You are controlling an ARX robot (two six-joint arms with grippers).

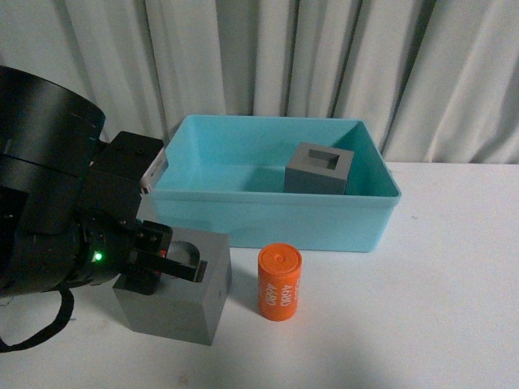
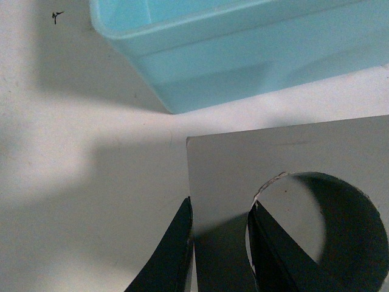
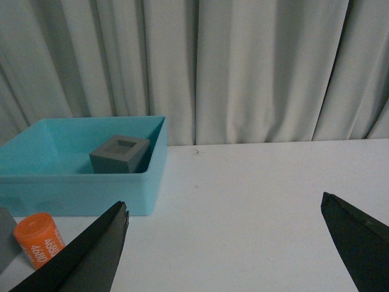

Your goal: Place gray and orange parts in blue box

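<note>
From the front, you had one of three parts home: the square-recess cube [image 1: 320, 168] sat inside the blue box [image 1: 268, 217], toward its right half. The round-recess cube [image 1: 182, 304] stood on the table [image 1: 422, 308] in front of the box's left end, and the orange cylinder [image 1: 280, 284] stood upright just beside it, to its right. Your left gripper [image 1: 166, 258] was down on the round-recess cube's top, one finger in the recess.

From the left wrist, the left gripper [image 2: 222, 210] was narrowed onto the round-recess cube [image 2: 243, 176], pinching the wall between its outer face and the round hole. The blue box [image 2: 255, 67] lay close ahead.

From the right wrist, your right gripper [image 3: 225, 243] was spread wide and held nothing, above bare table. The blue box [image 3: 73, 194], the square-recess cube [image 3: 120, 153] and the orange cylinder [image 3: 39, 240] were well off to one side.

By my reckoning you were about a third done, with this cube gripped but not lifted, and the cylinder untouched
</note>
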